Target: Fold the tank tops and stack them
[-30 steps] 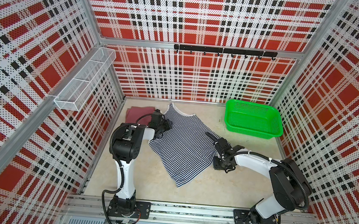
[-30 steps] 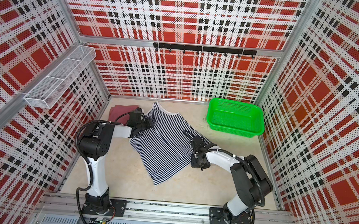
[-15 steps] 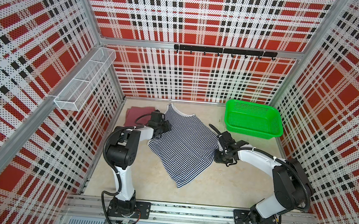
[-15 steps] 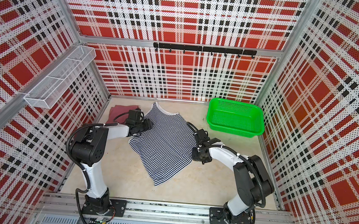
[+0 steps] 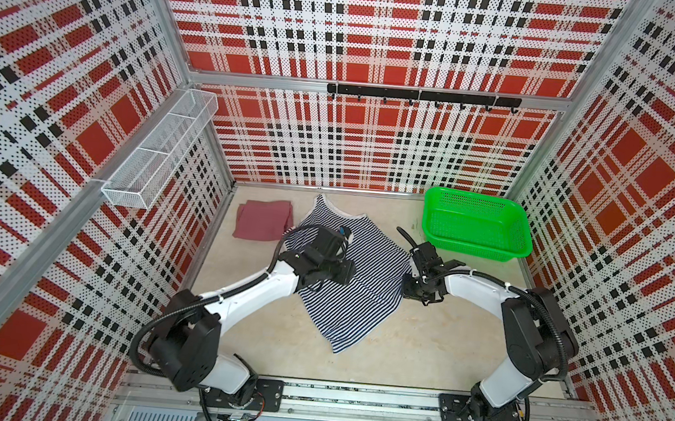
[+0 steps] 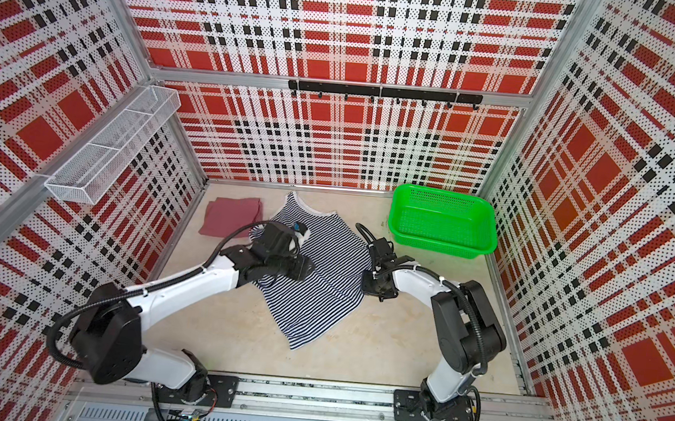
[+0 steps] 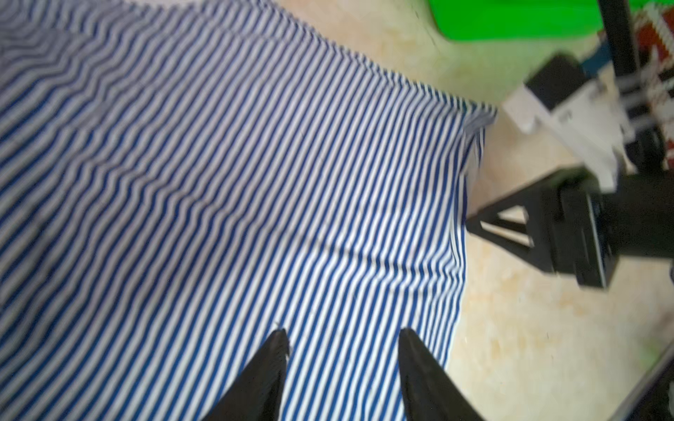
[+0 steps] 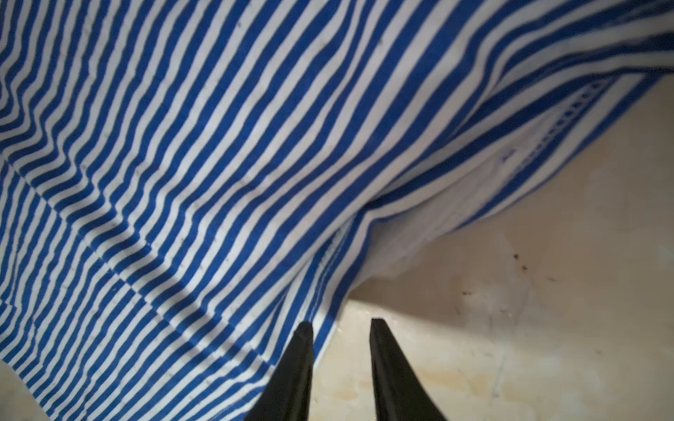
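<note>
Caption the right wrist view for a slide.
Right gripper, jaws parted, at the striped tank top's edge on the table.

Soft striped knit top (image 5: 361,305), glossy plastic basket (image 5: 474,248), matt mottled table (image 5: 419,352)

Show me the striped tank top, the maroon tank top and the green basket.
striped tank top (image 5: 365,301): in a top view, on its spread-out body.
maroon tank top (image 5: 262,219): in a top view, middle of the cloth.
green basket (image 5: 478,249): in a top view, on its near wall.
</note>
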